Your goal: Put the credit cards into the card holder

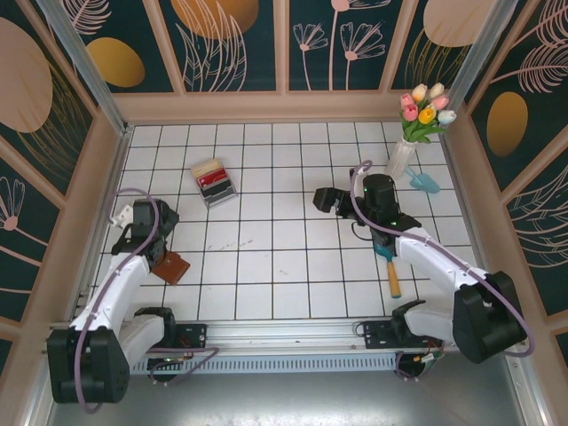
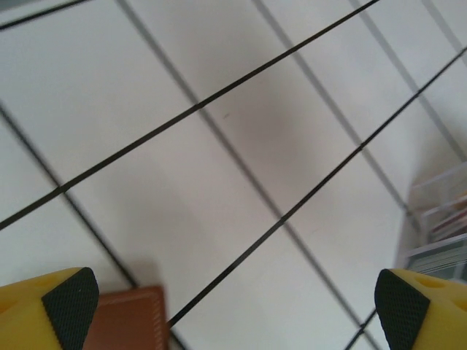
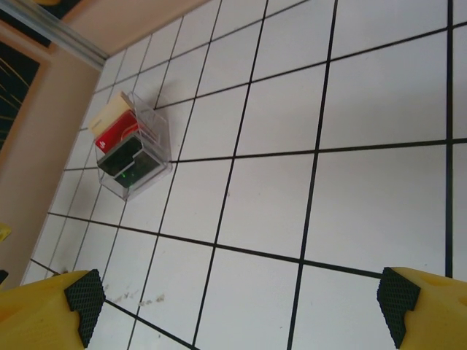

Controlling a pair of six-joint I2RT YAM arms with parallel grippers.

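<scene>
The left gripper (image 2: 233, 302) and right gripper (image 3: 241, 299) are held wide open and empty above the tiled table (image 1: 284, 266). Upper left, the credit cards (image 3: 117, 142) are stacked in a clear tray (image 3: 159, 146). The card holder (image 1: 170, 266) is seen lower left.

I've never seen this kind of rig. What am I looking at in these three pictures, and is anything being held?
Two robot arms are bolted at the near edge of a white tiled table. The overhead picture looks down from behind them; the other two come from cameras on each wrist, with yellow fingers at the bottom corners. The left claw and right claw are both open and hold nothing. On the table lie a clear tray with the credit cards in it, a brown card holder by the left arm, a vase of tulips and a wooden-handled tool.
</scene>
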